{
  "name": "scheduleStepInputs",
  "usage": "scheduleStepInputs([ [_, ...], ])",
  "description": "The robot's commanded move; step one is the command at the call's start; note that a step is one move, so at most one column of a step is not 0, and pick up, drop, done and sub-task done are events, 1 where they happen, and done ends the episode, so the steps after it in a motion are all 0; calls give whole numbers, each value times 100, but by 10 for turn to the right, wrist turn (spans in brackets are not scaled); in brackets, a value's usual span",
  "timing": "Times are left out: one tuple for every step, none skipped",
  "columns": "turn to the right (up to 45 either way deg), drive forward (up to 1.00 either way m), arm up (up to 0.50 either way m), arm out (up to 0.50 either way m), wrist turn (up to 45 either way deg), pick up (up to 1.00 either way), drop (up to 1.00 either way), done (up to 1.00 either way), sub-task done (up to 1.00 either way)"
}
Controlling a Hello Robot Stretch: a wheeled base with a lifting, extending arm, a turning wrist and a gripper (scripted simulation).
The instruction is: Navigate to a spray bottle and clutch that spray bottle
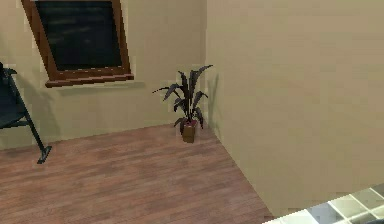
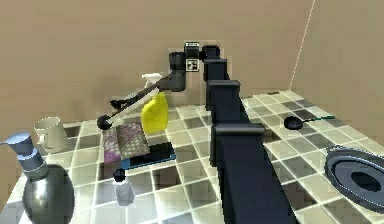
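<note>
End effector (image 2: 112, 112) is sitting at the arm's (image 2: 232, 130) far end in the arm side view, reaching out over the tiled surface (image 2: 290, 150). Can't tell whether it's holding anything, because the yellow spray bottle (image 2: 153, 115) is standing right at it, white nozzle up, with the surface behind. Just below the bottle, a patterned pad (image 2: 128, 142) is lying on a dark tray (image 2: 160, 153). A white mug (image 2: 50, 132) is standing off to the left, and a grey dispenser (image 2: 40, 190) is sitting near the bottom-left corner. The forward view is giving the room instead: window (image 1: 80, 38), plant (image 1: 187, 100) in the corner, wood floor (image 1: 120, 175), plus a sliver of the surface at bottom right.
</note>
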Motion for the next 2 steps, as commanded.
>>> scheduleStepInputs([
  [0,0,0,0,390,0,0,0,0],
  [0,0,0,0,0,100,0,0,0],
])
